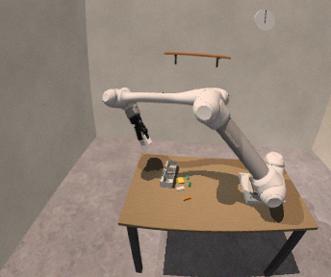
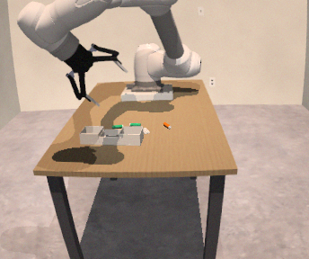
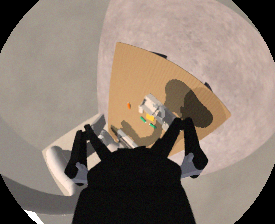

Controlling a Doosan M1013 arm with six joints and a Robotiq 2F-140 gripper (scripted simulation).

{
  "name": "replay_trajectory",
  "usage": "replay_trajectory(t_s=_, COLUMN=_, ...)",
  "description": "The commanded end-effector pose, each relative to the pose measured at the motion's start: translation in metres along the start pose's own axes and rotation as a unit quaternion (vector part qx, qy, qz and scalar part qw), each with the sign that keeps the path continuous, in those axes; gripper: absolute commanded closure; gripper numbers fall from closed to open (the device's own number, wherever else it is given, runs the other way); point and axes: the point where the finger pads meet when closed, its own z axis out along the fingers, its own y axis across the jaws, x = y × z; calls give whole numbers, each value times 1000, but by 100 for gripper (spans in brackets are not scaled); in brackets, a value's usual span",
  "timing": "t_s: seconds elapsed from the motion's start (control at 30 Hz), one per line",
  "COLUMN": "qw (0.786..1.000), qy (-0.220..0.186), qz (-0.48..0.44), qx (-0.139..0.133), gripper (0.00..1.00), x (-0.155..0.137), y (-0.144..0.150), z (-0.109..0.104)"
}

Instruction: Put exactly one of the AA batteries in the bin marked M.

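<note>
We see the arm (image 1: 231, 132) rise from its base (image 2: 130, 95) at one end of the table (image 2: 184, 157), lean up to a raised elbow, then stretch level over the tabletop toward the far end. Its wrist bends down, so the claw (image 2: 109, 85) hangs high in the air above the table's end edge, tilted back toward the middle. Its fingers (image 2: 79, 88) are spread fully apart and carry nothing.

The grey bins (image 2: 111, 136) stand in a row near that end, touching each other. Just beside them, toward the base, lie two green batteries (image 2: 135, 124) and a small white piece (image 2: 146, 130). An orange battery (image 2: 166, 125) lies near the table's middle, apart from the bins.
</note>
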Motion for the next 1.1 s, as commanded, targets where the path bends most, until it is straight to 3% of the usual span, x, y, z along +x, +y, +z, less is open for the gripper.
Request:
replay_trajectory(t_s=0.0, qw=1000, qy=0, qz=0, qx=0, gripper=0, x=0, y=0, z=0)
replay_trajectory(t_s=0.53, qw=1000, qy=0, qz=0, qx=0, gripper=0, x=0, y=0, z=0)
replay_trajectory(t_s=0.57, qw=1000, qy=0, qz=0, qx=0, gripper=95, x=1, y=5, z=6)
replay_trajectory(t_s=0.77, qw=1000, qy=0, qz=0, qx=0, gripper=95, x=7, y=33, z=36)
replay_trajectory(t_s=0.83, qw=999, qy=6, qz=34, qx=-32, gripper=95, x=1, y=21, z=43)
replay_trajectory(t_s=0.93, qw=999, qy=6, qz=36, qx=-34, gripper=95, x=0, y=14, z=45)
replay_trajectory(t_s=1.0, qw=995, qy=13, qz=70, qx=-67, gripper=95, x=-7, y=2, z=54)
replay_trajectory(t_s=1.07, qw=995, qy=13, qz=70, qx=-67, gripper=95, x=-9, y=-1, z=56)
